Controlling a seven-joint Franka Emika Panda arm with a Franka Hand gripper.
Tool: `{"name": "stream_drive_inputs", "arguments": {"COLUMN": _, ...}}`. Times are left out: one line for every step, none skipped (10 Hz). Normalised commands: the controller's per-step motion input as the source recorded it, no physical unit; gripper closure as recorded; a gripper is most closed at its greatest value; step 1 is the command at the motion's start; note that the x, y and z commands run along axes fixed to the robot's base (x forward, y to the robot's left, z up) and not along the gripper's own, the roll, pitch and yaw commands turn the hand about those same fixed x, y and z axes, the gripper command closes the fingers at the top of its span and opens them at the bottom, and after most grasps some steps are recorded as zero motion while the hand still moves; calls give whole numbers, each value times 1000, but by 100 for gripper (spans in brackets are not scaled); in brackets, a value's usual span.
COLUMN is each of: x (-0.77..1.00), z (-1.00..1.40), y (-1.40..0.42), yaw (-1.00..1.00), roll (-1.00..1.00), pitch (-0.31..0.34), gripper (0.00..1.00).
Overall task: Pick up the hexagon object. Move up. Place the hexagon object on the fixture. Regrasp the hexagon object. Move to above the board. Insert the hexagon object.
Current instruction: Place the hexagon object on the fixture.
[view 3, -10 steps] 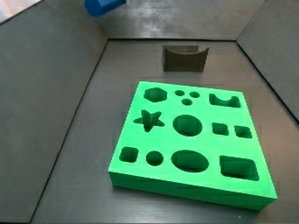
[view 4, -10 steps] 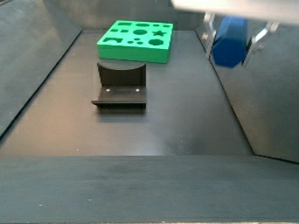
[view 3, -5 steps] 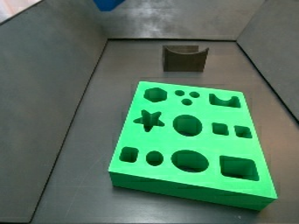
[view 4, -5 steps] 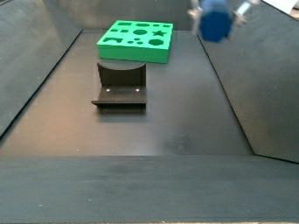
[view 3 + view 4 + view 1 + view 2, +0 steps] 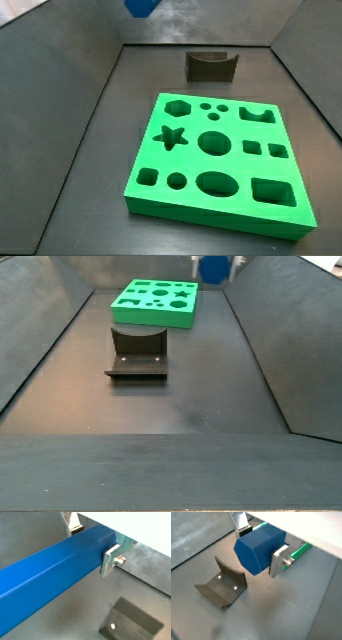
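Observation:
The hexagon object is a bright-blue bar clamped crosswise in my gripper, which is shut on it. Its hexagonal end face shows between the silver fingers. In both side views the bar hangs high in the air, at the upper edge of the picture. The fixture stands on the dark floor, and it shows below the gripper in both wrist views. The green board lies flat beside the fixture.
Dark sloping walls enclose the floor on all sides. A sliver of the green board shows behind the gripper in a wrist view.
The gripper has carried the blue bar sideways and away from the side wall, to a spot high beside the fixture, short of the board. Board and fixture have not moved.

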Motion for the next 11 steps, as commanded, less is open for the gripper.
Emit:
{"name": "stream_drive_inputs", "arguments": {"x": 1000, "z": 55, "y": -341, "yaw": 31, "roll": -85, "pitch": 140, "gripper": 100}}
{"name": "stream_drive_inputs", "arguments": {"x": 1000, "z": 48, "y": -279, "yaw": 26, "roll": -74, "pitch": 138, "gripper": 100}}
{"name": "stream_drive_inputs", "arguments": {"x": 1000, "z": 41, "y": -256, "yaw": 26, "roll": -68, "pitch": 139, "gripper": 100}}
{"name": "stream_drive_inputs", "arguments": {"x": 1000, "z": 42, "y": -214, "yaw": 26, "roll": -54, "pitch": 146, "gripper": 100}}
{"name": "stream_drive_inputs", "arguments": {"x": 1000, "z": 39, "y": -173, "yaw": 29, "roll": -39, "pitch": 155, "gripper": 100}}
{"name": "stream_drive_inputs", "arguments": {"x": 1000, "z": 27, "y": -136, "yaw": 29, "roll": -27, "pitch": 147, "gripper": 100}}
{"name": "stream_drive_inputs", "arguments": {"x": 1000, "z": -176, "y": 741, "yaw": 349, "roll": -1000, "pitch": 191, "gripper": 100}}
{"name": "stream_drive_inputs", "arguments": {"x": 1000, "z": -178, "y": 772, "yaw": 327, "roll": -1000, "pitch": 191, "gripper": 100}}
{"name": "stream_drive_inputs", "arguments": {"x": 1000, "z": -122, "y": 684, "yaw": 258, "roll": -1000, "pitch": 203, "gripper": 100}}
{"name": "stream_drive_inputs", "arguments": {"x": 1000, "z": -86, "y": 596, "yaw": 224, "roll": -1000, "pitch": 227, "gripper": 100}}
{"name": "stream_drive_inputs", "arguments": {"x": 1000, "z": -73, "y": 520, "yaw": 200, "roll": -1000, "pitch": 242, "gripper": 100}}
